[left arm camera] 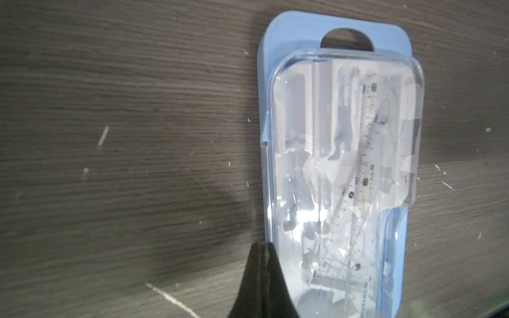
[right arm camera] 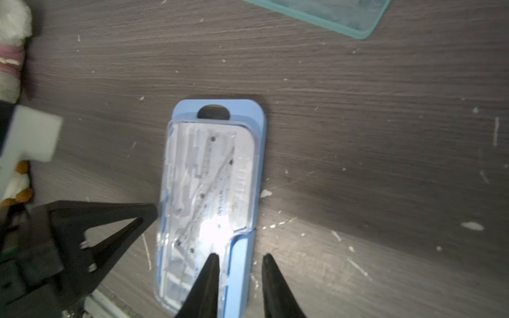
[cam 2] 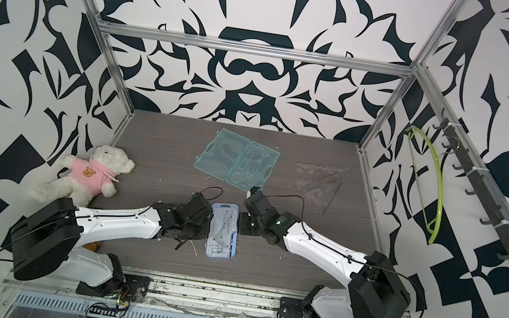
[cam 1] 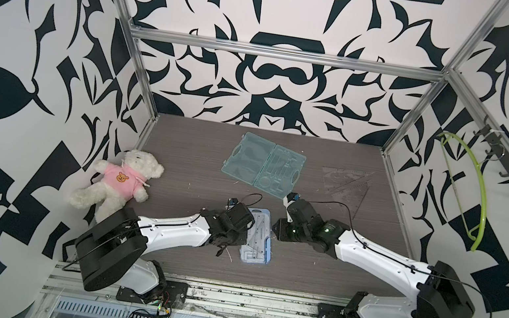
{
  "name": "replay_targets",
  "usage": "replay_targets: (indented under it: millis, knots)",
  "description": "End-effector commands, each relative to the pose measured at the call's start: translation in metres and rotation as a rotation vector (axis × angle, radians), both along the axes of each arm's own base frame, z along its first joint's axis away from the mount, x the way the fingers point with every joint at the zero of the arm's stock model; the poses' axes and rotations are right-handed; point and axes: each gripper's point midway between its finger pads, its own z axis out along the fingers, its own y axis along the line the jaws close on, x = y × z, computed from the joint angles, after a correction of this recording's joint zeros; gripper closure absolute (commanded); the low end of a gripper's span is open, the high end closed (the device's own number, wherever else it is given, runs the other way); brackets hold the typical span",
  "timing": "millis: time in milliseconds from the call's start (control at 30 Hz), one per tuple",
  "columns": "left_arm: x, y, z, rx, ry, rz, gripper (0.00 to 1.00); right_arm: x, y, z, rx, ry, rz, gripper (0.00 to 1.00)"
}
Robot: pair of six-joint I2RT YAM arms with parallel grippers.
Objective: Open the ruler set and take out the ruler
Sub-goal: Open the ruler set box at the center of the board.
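Observation:
The ruler set is a flat case with a blue back and a clear lid, lying on the dark table between my two arms. Its lid is down and sits slightly askew on the blue base. Through the lid shows the clear ruler among other clear pieces. My left gripper is shut, its tips against the case's left edge. My right gripper is open and straddles the blue right edge, with one finger over the lid and the other over the table.
An opened teal case lies farther back, with clear set squares to its right. A teddy bear in a pink shirt lies at the left wall. A green hanger hangs on the right wall.

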Motion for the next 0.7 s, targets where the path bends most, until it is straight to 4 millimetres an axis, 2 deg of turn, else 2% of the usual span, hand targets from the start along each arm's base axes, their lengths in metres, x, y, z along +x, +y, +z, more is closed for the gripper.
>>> replay_targets:
  millis: [0,133,367,667]
  knots:
    - [-0.005,0.01,-0.002,0.03,0.008,0.008,1.0,0.004,0.011,0.003,0.092,0.025,0.019,0.69]
    - [-0.006,0.01,-0.003,0.033,0.01,0.008,1.0,0.005,0.013,-0.003,0.104,0.041,0.018,0.69]
    - [-0.005,0.006,-0.004,0.036,0.013,0.003,1.0,0.009,0.022,-0.016,0.181,0.089,0.017,0.59]
    - [-0.005,0.005,-0.006,0.041,0.017,-0.001,1.0,0.014,0.025,-0.031,0.209,0.113,0.005,0.54]
